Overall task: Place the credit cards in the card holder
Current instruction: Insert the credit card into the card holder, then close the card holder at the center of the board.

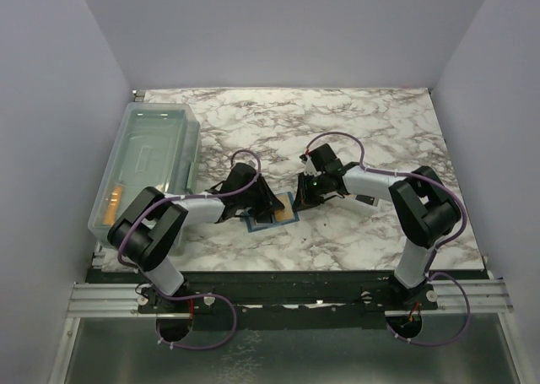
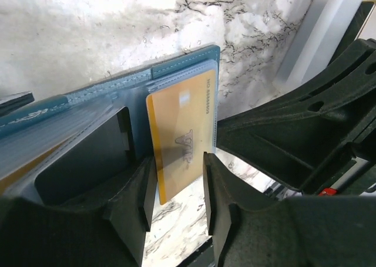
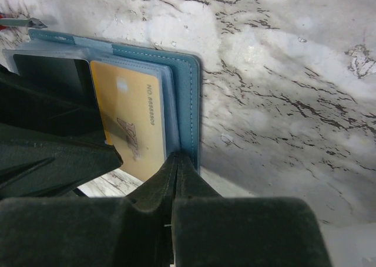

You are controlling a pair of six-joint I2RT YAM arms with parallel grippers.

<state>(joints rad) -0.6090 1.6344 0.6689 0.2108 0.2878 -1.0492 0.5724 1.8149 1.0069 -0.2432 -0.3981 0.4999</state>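
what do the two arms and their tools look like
Left arm and right arm: white links between bulky black joints, each with a looping purple cable. Left tool and right tool: matte black, angular plastic fingers. A small green light glows on the right wrist.

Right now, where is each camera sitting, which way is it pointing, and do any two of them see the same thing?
Top: fixed above and behind the arms, looking down on the marble table; both arms show whole.
Left wrist: on the left arm, looking along its open left pincer at the gold card.
Right wrist: on the right arm, looking past its shut right pincer at the blue wallet.
Shared: both wrist views show that card in that wallet.
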